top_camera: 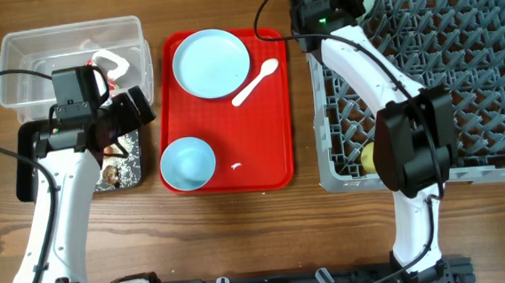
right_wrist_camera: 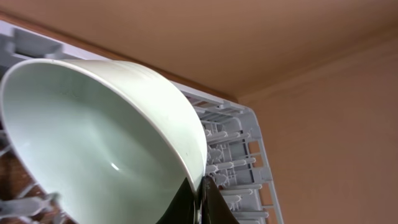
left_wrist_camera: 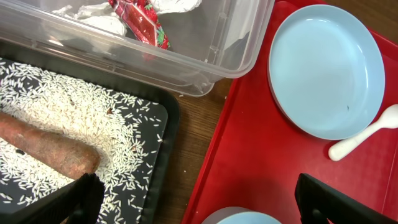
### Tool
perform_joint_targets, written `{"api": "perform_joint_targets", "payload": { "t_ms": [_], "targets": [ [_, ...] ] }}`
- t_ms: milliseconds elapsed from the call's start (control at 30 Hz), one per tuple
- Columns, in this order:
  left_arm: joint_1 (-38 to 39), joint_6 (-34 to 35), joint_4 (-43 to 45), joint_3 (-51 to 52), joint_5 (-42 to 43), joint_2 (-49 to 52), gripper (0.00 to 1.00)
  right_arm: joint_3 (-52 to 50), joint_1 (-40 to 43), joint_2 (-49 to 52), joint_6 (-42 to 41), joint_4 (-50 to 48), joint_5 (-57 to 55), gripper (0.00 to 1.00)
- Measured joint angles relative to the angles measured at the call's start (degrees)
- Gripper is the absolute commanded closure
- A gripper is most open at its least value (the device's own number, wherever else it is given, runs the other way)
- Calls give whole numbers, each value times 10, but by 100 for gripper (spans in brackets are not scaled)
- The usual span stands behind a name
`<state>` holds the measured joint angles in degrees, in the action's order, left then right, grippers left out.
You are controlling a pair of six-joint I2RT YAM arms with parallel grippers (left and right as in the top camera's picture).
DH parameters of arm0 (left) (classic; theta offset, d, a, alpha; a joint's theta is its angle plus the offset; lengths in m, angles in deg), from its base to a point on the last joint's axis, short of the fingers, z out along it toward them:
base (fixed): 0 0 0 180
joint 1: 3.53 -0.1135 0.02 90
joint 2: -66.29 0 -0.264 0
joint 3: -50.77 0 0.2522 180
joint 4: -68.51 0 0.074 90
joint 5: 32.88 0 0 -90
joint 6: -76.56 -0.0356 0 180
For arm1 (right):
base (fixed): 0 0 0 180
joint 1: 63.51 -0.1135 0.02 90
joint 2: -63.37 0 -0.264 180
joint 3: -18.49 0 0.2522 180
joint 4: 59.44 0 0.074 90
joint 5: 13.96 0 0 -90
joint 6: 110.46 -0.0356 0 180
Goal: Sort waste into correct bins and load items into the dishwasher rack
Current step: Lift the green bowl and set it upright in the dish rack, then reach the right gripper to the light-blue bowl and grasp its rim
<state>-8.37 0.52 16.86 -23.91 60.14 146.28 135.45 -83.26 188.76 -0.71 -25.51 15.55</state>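
My right gripper [right_wrist_camera: 200, 194] is shut on the rim of the pale green bowl [right_wrist_camera: 106, 143] and holds it tilted over the far left corner of the grey dishwasher rack [top_camera: 462, 82]. A small yellow cup [top_camera: 370, 158] lies in the rack's near left corner. My left gripper [left_wrist_camera: 208, 202] is open and empty, over the gap between the black tray [left_wrist_camera: 168, 143] and the red tray [left_wrist_camera: 249, 155]. Rice grains [left_wrist_camera: 74, 106] and the carrot-like stick [left_wrist_camera: 50, 146] lie in the black tray. The red-and-white wrapper [left_wrist_camera: 140, 22] and white paper lie in the clear tub [left_wrist_camera: 205, 56].
The red tray [top_camera: 223, 108] holds the pale blue plate [top_camera: 211, 64], the white spoon [top_camera: 255, 81], the light blue bowl [top_camera: 187, 161] and a small white scrap [top_camera: 236, 167]. The right arm reaches over the rack's left edge.
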Motion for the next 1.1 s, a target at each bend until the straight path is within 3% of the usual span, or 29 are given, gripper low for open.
{"api": "perform_joint_targets", "payload": {
  "t_ms": [100,233,600,867,1100],
  "targets": [
    [0,0,0,0,0,0,0,0,-6,0,6,9,0,86],
    [0,0,0,0,0,0,0,0,-13,0,14,49,5,58],
    [0,0,0,0,0,0,0,-2,-55,0,16,101,15,4],
    [0,0,0,0,0,0,0,-2,-58,-4,-2,118,59,0],
    [0,0,0,0,0,0,0,-6,-58,-98,-70,157,220,0]
  ]
}}
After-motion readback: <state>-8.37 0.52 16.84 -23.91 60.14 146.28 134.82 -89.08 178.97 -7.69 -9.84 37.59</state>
